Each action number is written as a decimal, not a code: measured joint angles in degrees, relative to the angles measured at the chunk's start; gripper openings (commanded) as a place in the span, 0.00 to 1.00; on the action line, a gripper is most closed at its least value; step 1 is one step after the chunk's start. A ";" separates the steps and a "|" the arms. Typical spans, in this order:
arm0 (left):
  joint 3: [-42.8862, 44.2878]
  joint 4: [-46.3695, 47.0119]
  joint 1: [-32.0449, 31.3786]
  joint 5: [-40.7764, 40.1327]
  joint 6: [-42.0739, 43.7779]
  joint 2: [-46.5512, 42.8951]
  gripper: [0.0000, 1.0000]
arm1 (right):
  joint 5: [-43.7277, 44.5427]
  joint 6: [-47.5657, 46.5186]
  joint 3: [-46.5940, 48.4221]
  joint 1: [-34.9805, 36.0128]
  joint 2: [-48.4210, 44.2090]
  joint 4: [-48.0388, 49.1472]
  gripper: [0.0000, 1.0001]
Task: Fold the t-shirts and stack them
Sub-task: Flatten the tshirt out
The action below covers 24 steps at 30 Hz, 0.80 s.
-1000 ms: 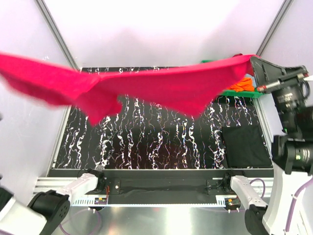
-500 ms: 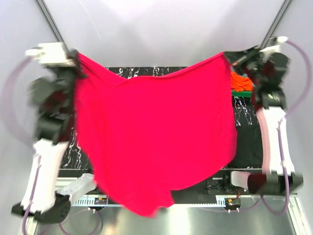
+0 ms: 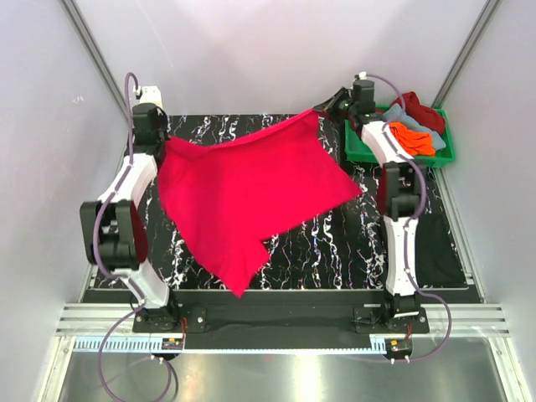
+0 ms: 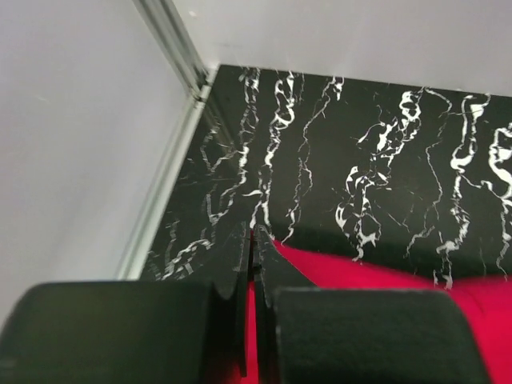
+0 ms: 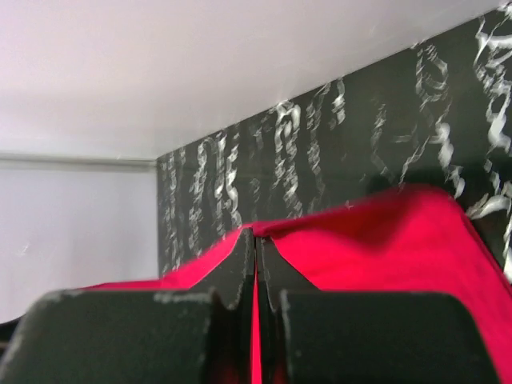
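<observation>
The bright pinkish-red t-shirt (image 3: 251,193) is stretched between both grippers over the far half of the black marbled table (image 3: 318,243), its lower part draping toward the middle. My left gripper (image 3: 159,142) is shut on its far left corner; in the left wrist view (image 4: 254,240) red cloth (image 4: 360,268) shows between the closed fingers. My right gripper (image 3: 328,110) is shut on its far right corner; in the right wrist view (image 5: 256,240) the cloth (image 5: 376,240) spreads from the fingers. Orange (image 3: 412,136), grey-blue (image 3: 435,127) and dark red (image 3: 419,107) shirts lie in the crate.
A green plastic crate (image 3: 360,151) stands at the far right of the table. A dark folded cloth (image 3: 440,243) lies at the right edge behind the right arm. Metal frame posts (image 3: 92,50) rise at both far corners.
Both arms have swung down and forward from high up. The shirt, held up toward the camera before, now hangs low over the far half of the table.
</observation>
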 measured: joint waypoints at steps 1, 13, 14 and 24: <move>1.46 0.00 0.31 0.59 -0.68 2.67 0.00 | -0.11 -0.04 4.68 0.04 4.48 -0.15 0.00; 10.84 -0.66 0.72 8.35 -11.30 11.89 0.00 | -0.24 -0.63 26.03 -0.59 21.90 -3.10 0.00; 11.06 -0.94 0.74 8.85 -11.85 11.89 0.00 | -0.26 -0.66 26.03 -0.68 21.90 -3.13 0.00; 14.84 -5.55 -0.31 15.93 -17.16 3.69 0.00 | -0.59 -0.50 22.69 -0.98 14.71 -4.57 0.00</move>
